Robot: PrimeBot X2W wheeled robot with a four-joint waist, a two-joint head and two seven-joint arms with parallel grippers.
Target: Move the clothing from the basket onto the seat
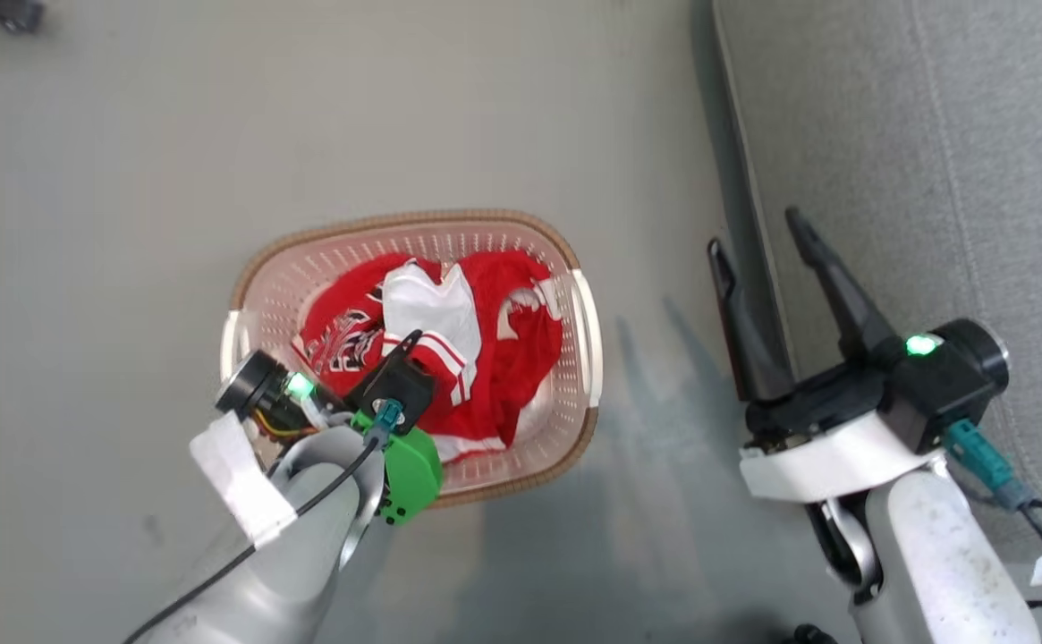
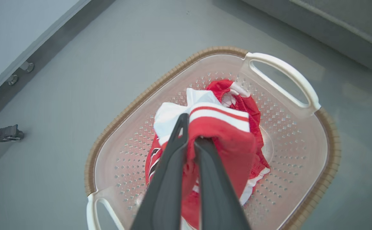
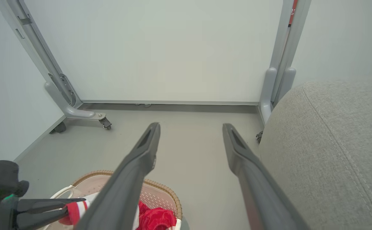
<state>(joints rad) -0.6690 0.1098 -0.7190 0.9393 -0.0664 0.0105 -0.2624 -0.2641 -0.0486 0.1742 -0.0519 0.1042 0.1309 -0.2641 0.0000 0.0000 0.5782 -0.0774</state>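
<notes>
1. Left gripper (image 2: 192,131), its two long dark fingers clenched, grasps a red fold of the clothing (image 2: 233,134) with white striped trim.
2. Crumpled red and white, the rest lies in the basket (image 1: 413,217), oval perforated cream plastic with a brown woven-look rim, on the smooth grey floor (image 1: 127,179).
3. Right gripper (image 1: 755,231) hangs released, fingers spread on nothing, at the edge of the seat (image 1: 932,134).
4. Grey fabric with stitched seams covers that cushion; the right wrist view adds its rounded corner and a metal frame (image 3: 67,105) on casters.
</notes>
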